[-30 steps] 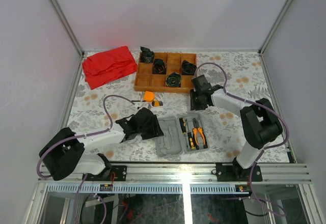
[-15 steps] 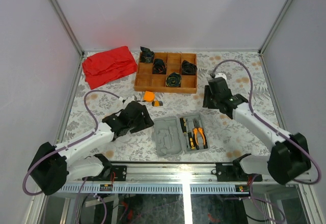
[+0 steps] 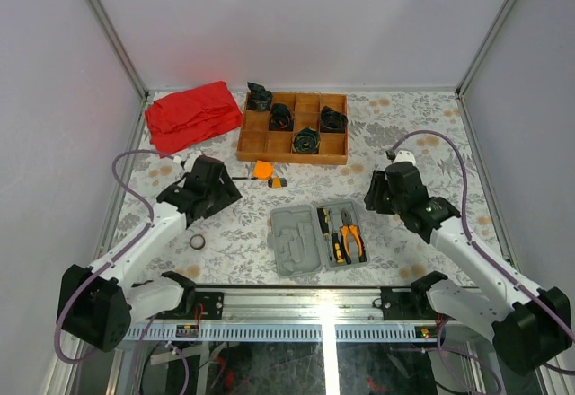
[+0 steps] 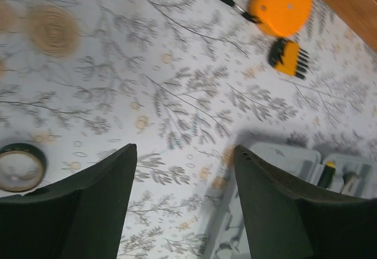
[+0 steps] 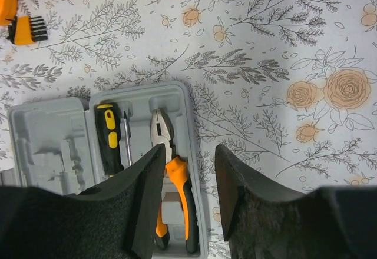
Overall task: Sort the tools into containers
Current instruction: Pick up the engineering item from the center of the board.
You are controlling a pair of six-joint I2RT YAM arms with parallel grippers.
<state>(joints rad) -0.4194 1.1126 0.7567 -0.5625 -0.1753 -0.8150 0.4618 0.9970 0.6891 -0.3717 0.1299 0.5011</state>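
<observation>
While left pincer [image 4: 184, 153] hovers wide and empty, right pincer [image 5: 189, 153] hovers part-spread, empty. Grey case [image 3: 292, 244] open near centre holds pliers [image 3: 352, 238], screwdrivers [image 5: 107, 138]; tape measure [image 3: 262, 170], black ring [image 3: 197, 243] lie on surface [image 3: 422, 135], left.

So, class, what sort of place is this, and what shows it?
Probably a robot test cell: two robot arms fixed to a metal rail at the table edge, plain walls boxing it in, and a tool case and wooden tray laid out.

Tool case [image 4: 341, 170] partly behind left end effector [image 4: 185, 153], beyond bottom edge
</observation>
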